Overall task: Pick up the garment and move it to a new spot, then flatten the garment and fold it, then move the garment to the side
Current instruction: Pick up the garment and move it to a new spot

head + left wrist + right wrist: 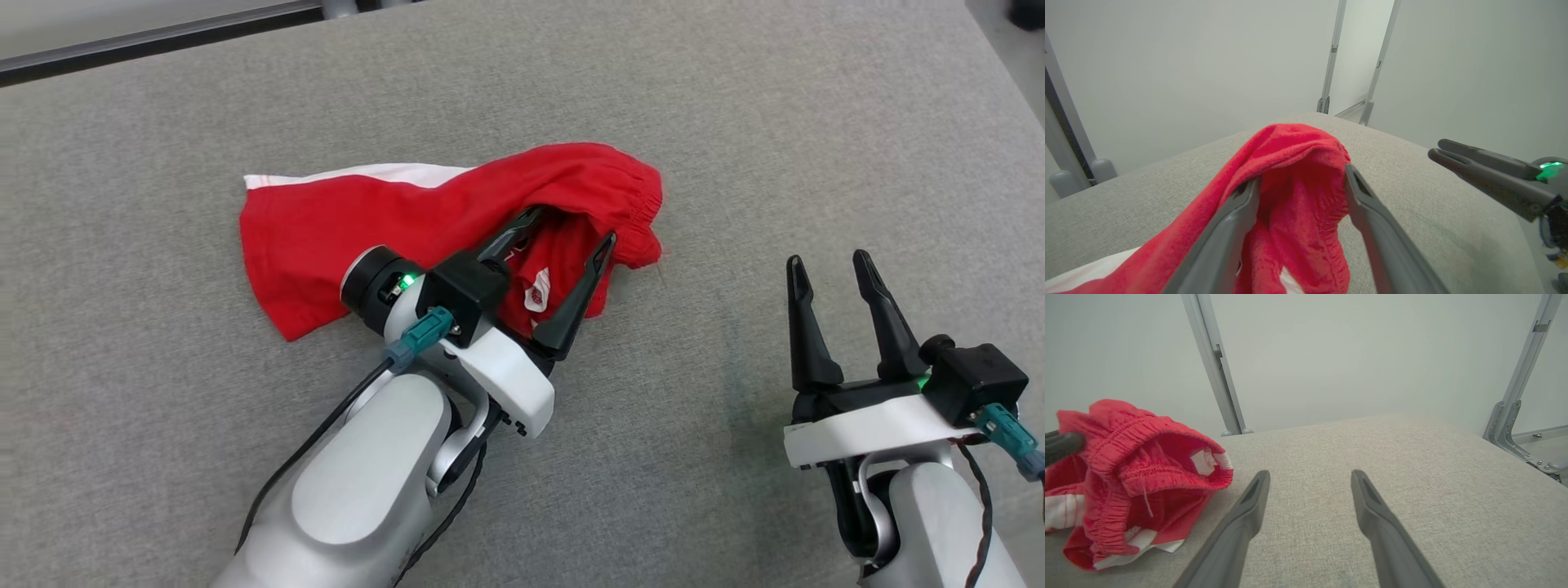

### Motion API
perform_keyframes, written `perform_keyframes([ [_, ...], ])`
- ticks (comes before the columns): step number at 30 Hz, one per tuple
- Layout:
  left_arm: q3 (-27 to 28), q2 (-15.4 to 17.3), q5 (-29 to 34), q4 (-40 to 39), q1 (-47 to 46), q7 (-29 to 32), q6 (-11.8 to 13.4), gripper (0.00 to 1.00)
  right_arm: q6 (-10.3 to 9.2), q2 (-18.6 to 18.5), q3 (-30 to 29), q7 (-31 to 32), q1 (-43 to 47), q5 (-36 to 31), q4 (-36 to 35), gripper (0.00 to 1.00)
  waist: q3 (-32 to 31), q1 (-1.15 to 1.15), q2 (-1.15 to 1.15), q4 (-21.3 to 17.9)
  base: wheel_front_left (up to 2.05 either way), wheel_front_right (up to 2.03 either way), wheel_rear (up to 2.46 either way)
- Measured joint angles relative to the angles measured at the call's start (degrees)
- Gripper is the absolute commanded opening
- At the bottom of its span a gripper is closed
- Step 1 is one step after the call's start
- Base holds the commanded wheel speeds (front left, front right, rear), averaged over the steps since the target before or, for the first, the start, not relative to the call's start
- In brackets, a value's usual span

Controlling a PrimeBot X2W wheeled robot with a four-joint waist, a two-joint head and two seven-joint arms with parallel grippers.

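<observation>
Left pincer (571, 229), two fingers spread apart, bunched waistband of the one red garment (326, 237) between them, garment crumpled near the middle of the grey padded surface (735, 122), right pincer (831, 265) also spread wide, toward the right edge, apart from the cloth.
</observation>
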Motion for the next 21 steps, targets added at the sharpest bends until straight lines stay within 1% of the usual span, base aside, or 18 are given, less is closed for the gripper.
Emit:
perform_keyframes([
  [3,-0.21,0.24,-0.10,0.07,0.33,-1.41,-0.16,1.00,0.01,-0.34,-0.12,-0.14,-0.05,-0.36,0.12,1.00,-0.61,0.00,0.00,1.88,0.00,0.00,0.00],
  [5,0.44,0.75,-0.12,-0.20,1.25,-2.82,0.20,1.00,0.01,-0.68,-0.37,0.14,-0.05,-0.79,0.10,1.00,-1.29,0.00,0.00,3.20,0.00,0.00,0.00],
  [9,3.58,2.31,-1.20,-1.26,4.05,-4.48,2.34,1.00,0.00,-1.41,-0.75,0.91,0.10,-1.12,-0.43,1.00,-2.90,0.00,0.00,6.02,0.00,0.00,0.00],
  [16,12.83,5.91,-2.91,-4.38,9.85,-5.47,8.10,1.00,0.00,-2.26,-1.11,2.85,1.41,-1.68,-2.22,1.00,-5.87,0.00,0.00,10.83,0.00,0.00,0.00],
  [21,19.37,8.22,-3.52,-6.99,14.65,-5.54,9.64,1.00,0.01,-2.75,-1.25,4.35,2.68,-1.97,-3.75,1.00,-7.70,0.00,0.00,13.81,0.00,0.00,0.00],
])
